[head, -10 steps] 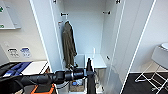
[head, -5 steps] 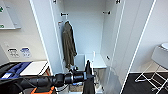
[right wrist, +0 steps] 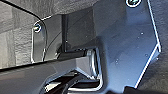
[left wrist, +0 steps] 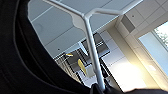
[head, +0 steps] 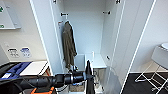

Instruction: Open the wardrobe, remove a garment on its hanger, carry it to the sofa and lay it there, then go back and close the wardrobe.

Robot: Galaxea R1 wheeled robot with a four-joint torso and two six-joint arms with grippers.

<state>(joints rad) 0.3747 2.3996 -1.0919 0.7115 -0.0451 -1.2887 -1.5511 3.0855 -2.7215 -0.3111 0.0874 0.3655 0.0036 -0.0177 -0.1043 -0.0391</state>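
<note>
The wardrobe stood open and the left gripper, closed on the hanger, held the garment just outside it; the carrying, laying and closing remained.

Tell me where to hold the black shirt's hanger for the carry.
Grip the hanger on its straight neck below the hook, coming in level from the side, as the left gripper does. The neck is a thin upright bar at the hanger's middle, so the black shirt hangs balanced beneath, likely without tipping.
</note>
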